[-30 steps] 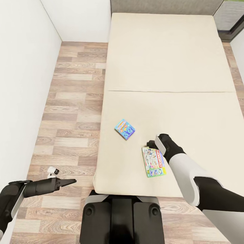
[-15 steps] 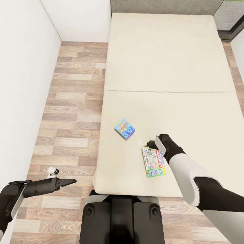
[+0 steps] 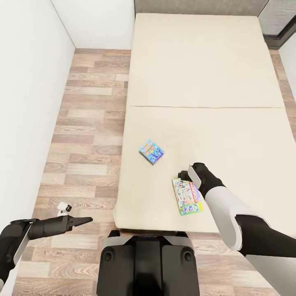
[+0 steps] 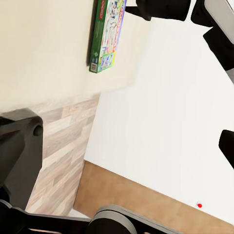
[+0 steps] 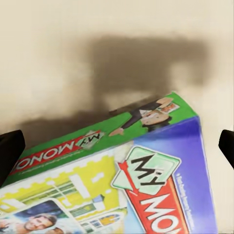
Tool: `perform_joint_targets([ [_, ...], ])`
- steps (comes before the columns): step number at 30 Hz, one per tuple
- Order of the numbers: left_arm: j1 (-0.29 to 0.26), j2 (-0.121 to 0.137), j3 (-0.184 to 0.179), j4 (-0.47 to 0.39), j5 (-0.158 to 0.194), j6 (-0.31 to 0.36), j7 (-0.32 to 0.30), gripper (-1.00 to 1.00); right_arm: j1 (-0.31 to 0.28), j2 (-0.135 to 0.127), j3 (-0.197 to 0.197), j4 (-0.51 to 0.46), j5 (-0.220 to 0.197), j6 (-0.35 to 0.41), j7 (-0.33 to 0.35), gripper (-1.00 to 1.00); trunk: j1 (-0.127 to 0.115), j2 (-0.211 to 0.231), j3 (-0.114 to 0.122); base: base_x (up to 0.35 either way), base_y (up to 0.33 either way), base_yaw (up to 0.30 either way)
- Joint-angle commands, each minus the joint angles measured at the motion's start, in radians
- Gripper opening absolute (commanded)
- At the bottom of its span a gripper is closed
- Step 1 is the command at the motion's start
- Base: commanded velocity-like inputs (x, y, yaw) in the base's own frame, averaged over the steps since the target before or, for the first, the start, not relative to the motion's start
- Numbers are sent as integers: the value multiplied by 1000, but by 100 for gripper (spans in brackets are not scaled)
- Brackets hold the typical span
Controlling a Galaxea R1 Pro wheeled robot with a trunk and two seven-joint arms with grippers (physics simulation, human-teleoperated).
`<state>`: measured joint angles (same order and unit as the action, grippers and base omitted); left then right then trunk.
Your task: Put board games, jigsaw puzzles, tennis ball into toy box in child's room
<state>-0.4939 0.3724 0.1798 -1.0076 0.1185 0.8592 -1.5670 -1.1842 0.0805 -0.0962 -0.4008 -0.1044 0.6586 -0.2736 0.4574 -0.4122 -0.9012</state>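
Note:
On the beige bed (image 3: 205,74) lie two board games. The small blue square one (image 3: 151,151) is near the bed's left side. The longer white-green one (image 3: 187,196) (image 4: 107,34) lies close to the bed's front edge. My right gripper (image 3: 183,174) hovers at that box's far end, open. In the right wrist view the box (image 5: 146,185) sits close below, with its end between the spread fingertips (image 5: 9,151). My left gripper (image 3: 84,221) hangs low over the wood floor, left of the bed, holding nothing. One of its fingers (image 4: 228,146) shows far out at the edge, so it looks open.
A white wall (image 3: 24,102) runs along the left, with a strip of wood-plank floor (image 3: 90,123) between it and the bed. My dark base (image 3: 148,263) stands at the bed's front edge. A dark-framed window (image 3: 279,20) is at the far right corner.
The whole picture has shifted slightly: the bed and the blue game sit higher. The white-green game has kept its place by my right gripper and now lies nearer the bed's front edge.

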Motion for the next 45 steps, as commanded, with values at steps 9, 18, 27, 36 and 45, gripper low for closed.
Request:
perform_joint_targets([
  [9, 0, 0, -1, 0, 0, 11, -4, 100, 0, 1, -4, -1, -12, 2, -7, 100, 0, -2, -1, -125, 0, 0],
  [18, 0, 0, -1, 0, 0, 11, -4, 100, 0, 1, -4, -1, -12, 6, -8, 100, 0, -2, -1, -140, 0, 0],
  [27, 0, 0, -1, 0, 0, 11, -4, 100, 0, 1, -4, -1, -13, 7, -7, 100, 0, -2, -1, -88, 0, 0],
  [36, 0, 0, -2, 0, 0, 11, -4, 100, 0, 1, -4, -1, -14, 6, -7, 100, 0, -2, -1, -5, 0, 0],
  [45, 0, 0, -2, 0, 0, 11, -4, 100, 0, 1, -4, -1, -14, 6, -7, 100, 0, -2, -1, -111, 0, 0],
])
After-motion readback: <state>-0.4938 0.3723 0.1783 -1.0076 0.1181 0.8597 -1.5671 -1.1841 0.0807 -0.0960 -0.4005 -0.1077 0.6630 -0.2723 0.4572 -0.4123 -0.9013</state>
